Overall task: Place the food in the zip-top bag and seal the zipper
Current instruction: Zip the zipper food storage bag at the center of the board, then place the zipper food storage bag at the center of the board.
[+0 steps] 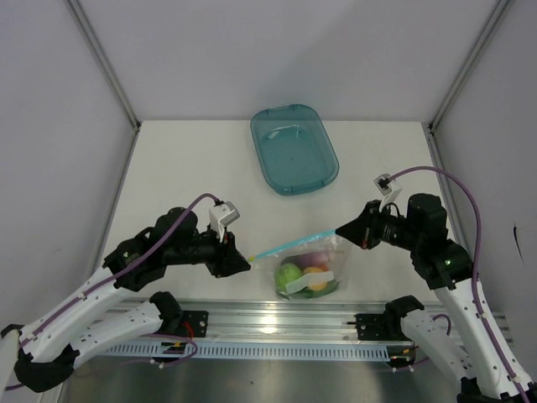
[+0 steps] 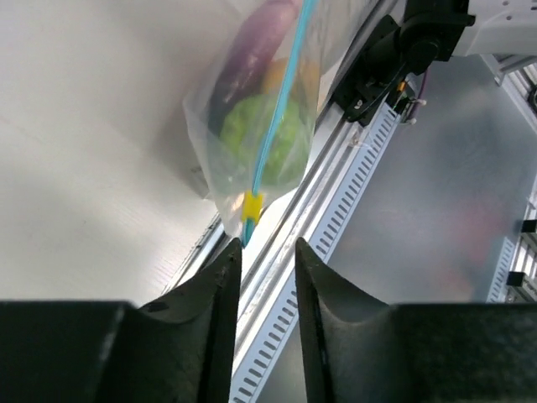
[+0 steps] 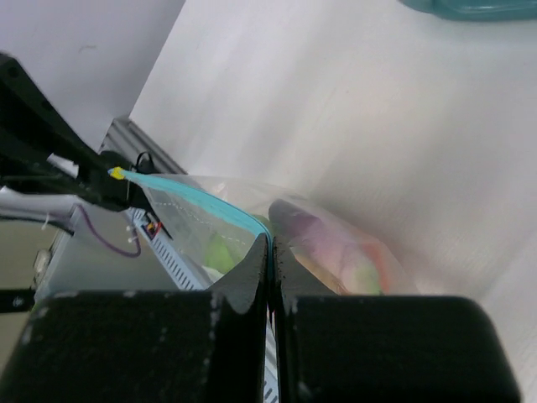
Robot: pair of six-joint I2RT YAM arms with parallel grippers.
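The clear zip-top bag point(image 1: 312, 267) hangs low over the table's near edge, between my two grippers. Inside it I see the purple eggplant point(image 1: 312, 255), the light green fruit point(image 1: 289, 273) and an orange-yellow piece point(image 1: 316, 278). The light blue zipper point(image 1: 294, 243) bows slightly. My right gripper point(image 1: 340, 229) is shut on the zipper's right end point(image 3: 252, 227). My left gripper point(image 1: 244, 261) is open. The zipper's yellow slider point(image 2: 251, 206) sits just beyond its left fingertip point(image 2: 231, 252), with nothing between the jaws. The eggplant point(image 2: 256, 42) and green fruit point(image 2: 243, 126) show through the bag.
The teal translucent tray point(image 1: 294, 149) stands at the back centre of the table and holds nothing. The aluminium rail point(image 1: 277, 323) with both arm bases runs along the near edge, right below the bag. Grey walls close in the left, right and back.
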